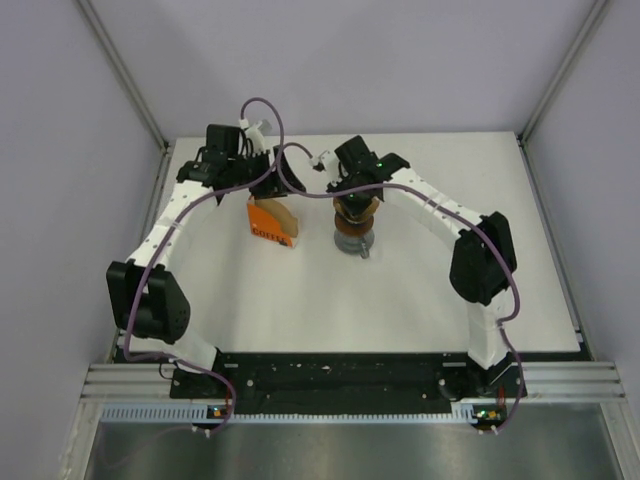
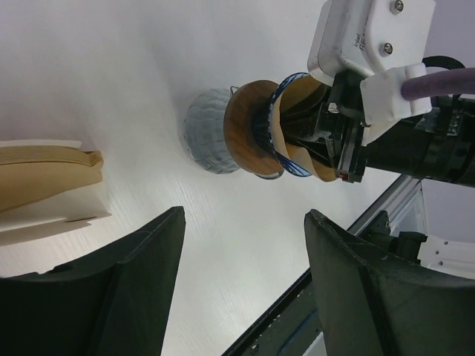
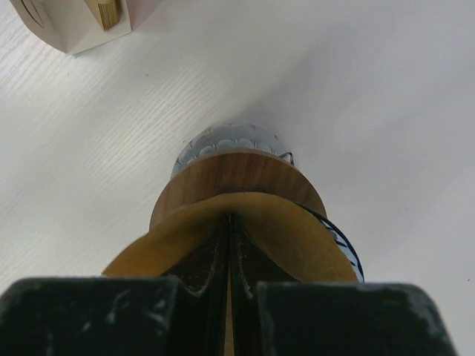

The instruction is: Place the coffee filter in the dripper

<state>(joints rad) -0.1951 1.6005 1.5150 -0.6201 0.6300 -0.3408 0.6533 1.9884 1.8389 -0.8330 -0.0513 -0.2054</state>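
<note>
My right gripper (image 3: 228, 256) pinches the coffee filter (image 3: 297, 241) at the mouth of the dripper (image 3: 237, 178), which sits on the glass cup (image 3: 226, 141). I can't tell whether the filter is seated. I'd press straight down, centred, then let go gently. My left gripper (image 2: 245, 274) hangs wide open near the filter pack (image 2: 44, 178).

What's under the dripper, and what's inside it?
The dripper stands on the clear grey cup. The right tool, shut on the coffee filter, holds it in the dripper's mouth. Filter and tool hide its hole and the cup's inside.
</note>
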